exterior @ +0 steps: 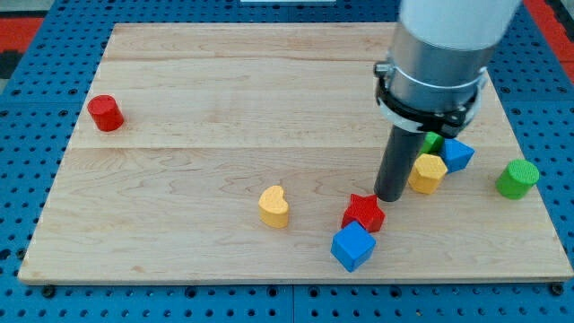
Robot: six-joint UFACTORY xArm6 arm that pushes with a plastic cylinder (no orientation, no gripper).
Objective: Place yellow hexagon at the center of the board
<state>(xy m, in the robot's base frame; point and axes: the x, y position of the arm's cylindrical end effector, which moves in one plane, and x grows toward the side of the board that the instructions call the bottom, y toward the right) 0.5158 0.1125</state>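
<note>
Nearest the camera: a blue painted wooden cube point(352, 247) sat by the board's bottom edge, touching a red star-shaped wooden block point(363, 213) just above it.
Our tip: the dark straight rod ended at our tip point(391, 196), just beside the red star and at the left side of the yellow hexagonal wooden block point(428, 172).
Claw: we carried none, only the rod, so nothing was held.
Task block: the yellow hexagon lay right of centre, near another blue block point(458, 153) and a partly hidden green block point(433, 141).
Risk: we judged that a push from this side would send the hexagon rightward, away from centre, and crowd its neighbours.
Risk two: circling round could knock the red star.
Surfaces: pale, smooth-grained wooden board point(224, 108); glossy blocks, likely to slide easily.
Others: a yellow heart-shaped block point(274, 206), a red cylinder point(106, 113), a green cylinder point(517, 178).
</note>
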